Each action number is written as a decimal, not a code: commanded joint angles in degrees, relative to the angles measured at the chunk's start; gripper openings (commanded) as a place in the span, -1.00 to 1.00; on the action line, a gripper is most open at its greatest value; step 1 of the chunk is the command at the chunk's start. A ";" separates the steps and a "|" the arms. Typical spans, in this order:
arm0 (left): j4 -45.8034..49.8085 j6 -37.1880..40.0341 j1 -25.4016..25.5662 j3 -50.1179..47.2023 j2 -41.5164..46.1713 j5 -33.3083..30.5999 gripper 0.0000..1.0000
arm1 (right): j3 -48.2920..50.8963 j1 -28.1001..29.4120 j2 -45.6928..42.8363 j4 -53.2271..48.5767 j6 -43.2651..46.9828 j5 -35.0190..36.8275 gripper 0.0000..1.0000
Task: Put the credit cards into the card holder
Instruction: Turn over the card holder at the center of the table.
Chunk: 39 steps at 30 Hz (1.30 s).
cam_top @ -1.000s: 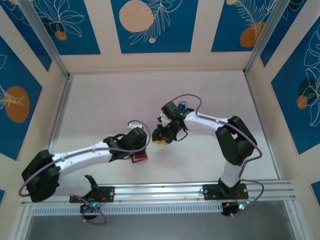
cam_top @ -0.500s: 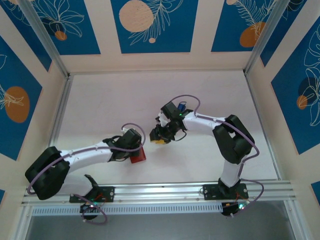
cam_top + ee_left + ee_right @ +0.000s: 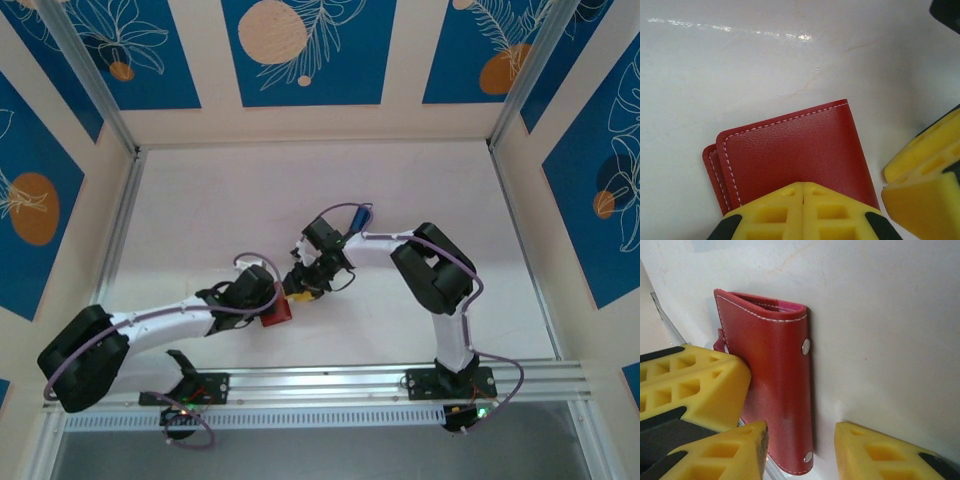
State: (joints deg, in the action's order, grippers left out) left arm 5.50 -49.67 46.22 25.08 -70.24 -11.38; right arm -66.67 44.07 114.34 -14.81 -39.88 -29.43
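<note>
Left wrist view: a small red leather-like folded card holder [image 3: 795, 155] lies flat on the white tabletop [image 3: 740, 60]. It is closed. A line of white stitches runs along its edges, and its corners are round. At its left side you can see a second red layer peeking out under the top one. The left arm's yellow fingers [image 3: 803, 205] are together, with only a thin line between them. They sit over the near edge of the card holder. I cannot tell if they push down on it. More yellow blocks, the right arm's fingers [image 3: 920, 175], sit just beside the card holder's right side.

In the right wrist view, the right arm's fingers are apart, one on each side of the card holder's near end. The card holder [image 3: 780, 390] shows two small shiny silver studs [image 3: 805, 346] along one edge. A strip of pink lining [image 3: 790, 306] shows at its far end. The left arm's fingers [image 3: 695, 385] touch its left side.

In the top external view, the card holder [image 3: 278, 314] is near the middle of the tabletop, toward the front. Both arms meet over it.
</note>
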 commanded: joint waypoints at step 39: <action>5.98 -6.59 -0.57 -13.05 7.91 2.37 -0.93 | 0.11 7.11 4.21 17.91 -9.52 -10.12 -1.00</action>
State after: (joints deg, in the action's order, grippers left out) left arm -0.91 -56.64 45.54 14.81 -60.53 -14.63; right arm -67.20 47.44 119.48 -0.56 -49.58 -34.94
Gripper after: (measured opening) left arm 0.041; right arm 0.054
